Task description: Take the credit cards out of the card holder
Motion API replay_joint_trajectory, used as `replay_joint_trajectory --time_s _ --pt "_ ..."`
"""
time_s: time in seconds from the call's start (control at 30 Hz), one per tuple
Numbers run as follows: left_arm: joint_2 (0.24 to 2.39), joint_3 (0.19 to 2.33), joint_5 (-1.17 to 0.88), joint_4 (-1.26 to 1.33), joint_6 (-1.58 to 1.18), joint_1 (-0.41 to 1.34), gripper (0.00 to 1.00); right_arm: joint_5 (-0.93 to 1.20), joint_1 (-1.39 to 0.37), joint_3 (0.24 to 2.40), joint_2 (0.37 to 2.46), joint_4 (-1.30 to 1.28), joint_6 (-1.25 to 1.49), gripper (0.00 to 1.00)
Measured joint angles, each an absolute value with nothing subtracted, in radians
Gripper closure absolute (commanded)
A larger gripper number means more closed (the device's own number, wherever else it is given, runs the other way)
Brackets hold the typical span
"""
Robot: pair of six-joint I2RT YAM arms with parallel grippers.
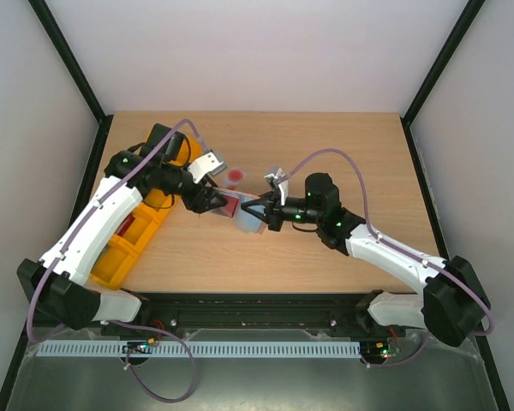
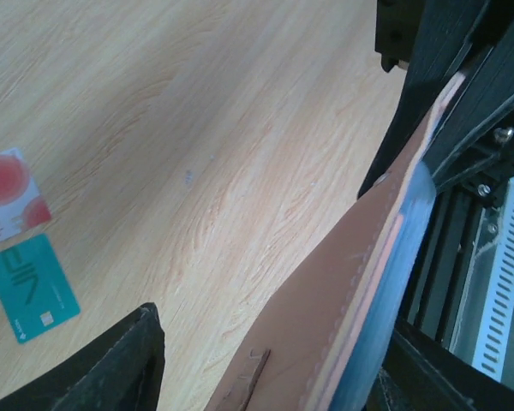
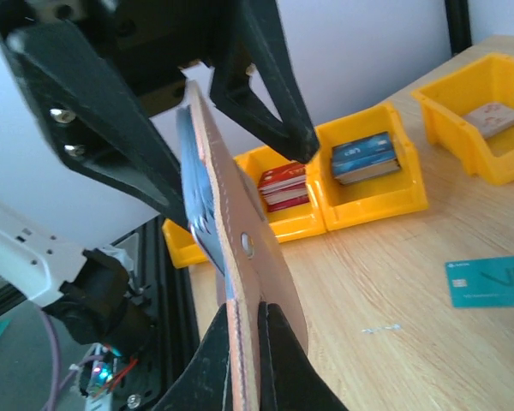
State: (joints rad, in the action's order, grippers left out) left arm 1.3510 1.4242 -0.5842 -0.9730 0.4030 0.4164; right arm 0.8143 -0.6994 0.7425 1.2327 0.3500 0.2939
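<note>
**While the card holder (image 1: 242, 214) hangs above mid-table, lower it gently**

The right gripper (image 3: 247, 317) pinches one edge; the left gripper (image 1: 212, 202) straddles it, fingers spread. The teal card (image 2: 32, 287) and pale card (image 2: 10, 195) lie on the table (image 2: 197, 128), so best land it clear of them.

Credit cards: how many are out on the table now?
2. The pale card with the red round mark and the teal card lie next to each other on the table, outside the card holder. A red one inside it is visible.
</note>
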Motion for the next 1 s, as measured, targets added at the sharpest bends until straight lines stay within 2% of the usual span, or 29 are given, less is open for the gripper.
replay_joint_trajectory --time_s 0.13,0.2,0.3,0.33,0.37,0.43,0.5,0.53,0.63,0.73,0.83,1.0 --pt "1.344 1.391 -0.664 -0.978 0.452 0.389 0.41 0.867 -0.699 0.746 1.218 0.353 0.300 0.98" --pt "1.337 1.376 -0.697 -0.988 0.481 0.381 0.46 0.886 -0.699 0.750 1.214 0.353 0.300 0.98" --pt "1.330 1.362 -0.736 -1.012 0.515 0.378 0.66 0.910 -0.699 0.762 1.211 0.352 0.299 0.98" --pt "1.328 1.360 -0.748 -1.021 0.530 0.378 0.75 0.916 -0.699 0.764 1.211 0.352 0.298 0.98" --pt "1.326 1.360 -0.758 -1.026 0.536 0.376 0.89 0.921 -0.699 0.766 1.211 0.352 0.298 0.98" --pt "1.323 1.360 -0.778 -1.042 0.554 0.375 0.98 0.928 -0.697 0.767 1.211 0.351 0.296 0.98" --pt "1.319 1.359 -0.805 -1.057 0.568 0.378 0.98 0.924 -0.688 0.770 1.212 0.344 0.295 0.97" --pt "1.317 1.359 -0.812 -1.060 0.574 0.377 0.98 0.925 -0.686 0.771 1.211 0.342 0.292 0.93" --pt "1.314 1.355 -0.806 -1.056 0.562 0.370 0.98 0.900 -0.676 0.773 1.211 0.336 0.286 0.64" --pt "1.308 1.325 -0.701 -1.009 0.469 0.357 0.98 0.766 -0.649 0.780 1.215 0.278 0.282 0.60" --pt "1.321 1.300 -0.484 -0.959 0.363 0.353 0.98 0.606 -0.639 0.842 1.267 0.164 0.276 0.60" --pt "1.380 1.299 -0.160 -0.903 0.250 0.352 0.98 0.470 -0.644 0.915 1.353 0.064 0.297 0.64"
